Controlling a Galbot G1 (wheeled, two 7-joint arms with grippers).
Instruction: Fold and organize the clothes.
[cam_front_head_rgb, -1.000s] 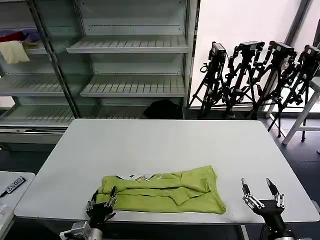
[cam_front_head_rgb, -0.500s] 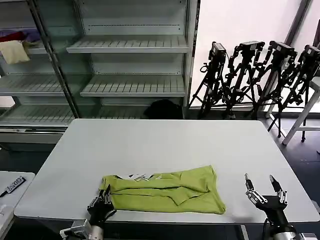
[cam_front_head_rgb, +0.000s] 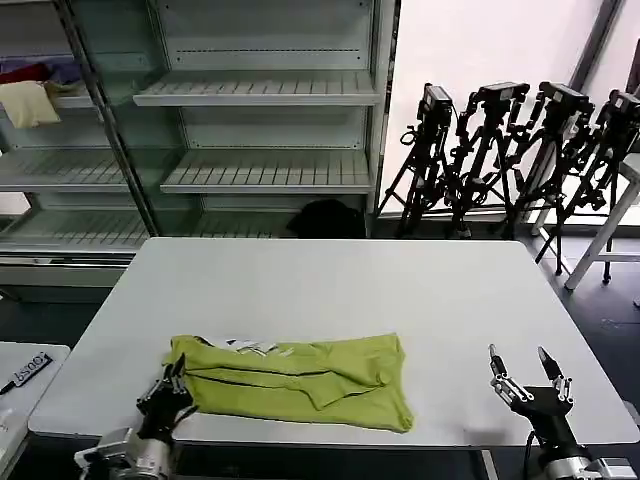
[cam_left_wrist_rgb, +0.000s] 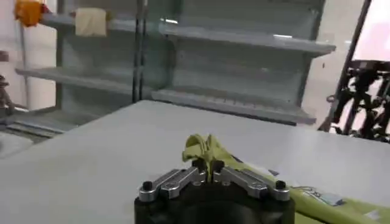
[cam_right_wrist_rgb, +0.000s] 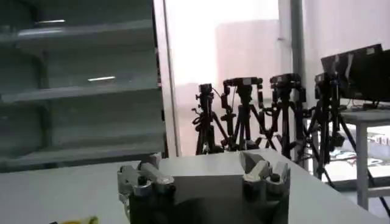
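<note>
item: lime t-shirt (cam_front_head_rgb: 295, 380), partly folded into a long band, lying flat on the white surface (cam_front_head_rgb: 330, 290) in the lower centre-left of the head frame, close to the near edge. a sliver of white print shows along its far edge. judged placement: kept near the robot so both arms can reach the ends for the next fold.

item: left gripper (cam_front_head_rgb: 168, 388), lower left of the head frame, at the shirt's left end. jaws closed tight on a bunched corner of the fabric; the left wrist view shows the cloth (cam_left_wrist_rgb: 210, 152) pinched up between them. judged purpose: holding that end to drag or lift it.

item: right gripper (cam_front_head_rgb: 527, 372), lower right of the head frame, well apart from the shirt, well above the surface. jaws spread wide, holding nothing, touching nothing; seemingly waiting.
</note>
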